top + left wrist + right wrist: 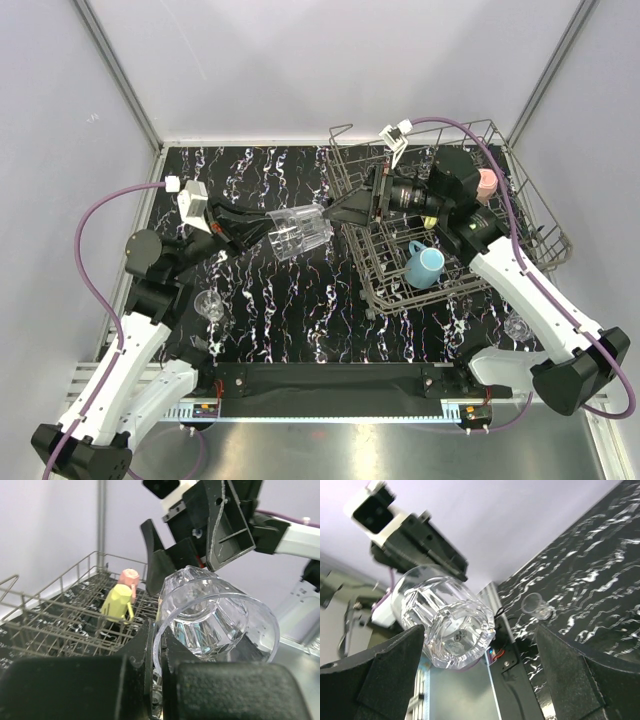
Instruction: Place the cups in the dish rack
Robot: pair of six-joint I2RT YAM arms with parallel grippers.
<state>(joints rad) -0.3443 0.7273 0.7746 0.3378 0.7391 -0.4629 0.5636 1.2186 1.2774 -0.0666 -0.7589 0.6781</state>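
My left gripper [266, 226] is shut on the rim of a clear faceted glass [300, 232] and holds it on its side above the table, base toward the dish rack [520, 215]. In the left wrist view the jaws [159, 630] pinch the glass wall [220, 620]. My right gripper [335, 212] is open and faces the glass base; in its wrist view the glass [451, 625] sits between the spread fingers [385, 675], untouched. A blue mug [423, 265], a pink mug [487, 185] and a yellow mug [118, 601] stand in the rack.
A small clear glass [210, 305] lies on the black marbled table near the left arm and shows in the right wrist view [537, 605]. Another small glass [517, 325] sits by the right arm. Grey walls enclose the table.
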